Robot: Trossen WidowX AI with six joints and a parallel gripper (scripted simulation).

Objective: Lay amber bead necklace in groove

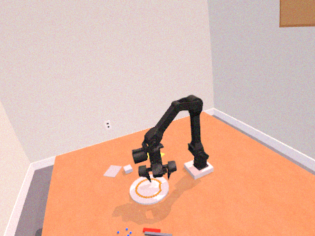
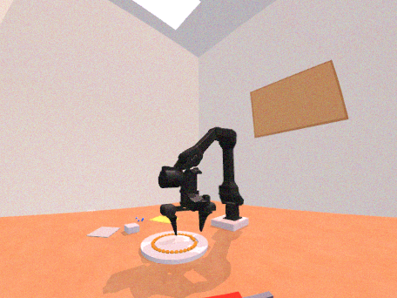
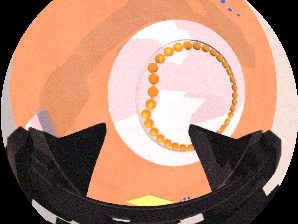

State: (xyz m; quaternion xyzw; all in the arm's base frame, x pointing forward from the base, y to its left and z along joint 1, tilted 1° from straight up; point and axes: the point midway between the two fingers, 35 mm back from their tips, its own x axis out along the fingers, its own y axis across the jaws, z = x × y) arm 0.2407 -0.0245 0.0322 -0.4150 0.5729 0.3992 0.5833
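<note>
"Where is the necklace?"

"From here, the amber bead necklace (image 1: 148,197) (image 2: 175,252) (image 3: 153,79) lies on the round bead board (image 1: 135,197) (image 2: 150,253) (image 3: 122,100), mostly following its groove; one side bows inward."

"And the gripper (image 1: 159,180) (image 2: 189,233) (image 3: 148,126)?"

"Fingers wide apart, holding nothing, poised above, probably to free the beads. The white block (image 1: 128,169) (image 2: 131,228) stands beyond the board, out of the way."

You have a plain room, its exact kind unclear: bare walls, an outlet (image 1: 108,124), a brown board (image 1: 298,13) (image 2: 299,99), and an orange table (image 1: 242,203) (image 2: 331,257) (image 3: 60,55).
</note>
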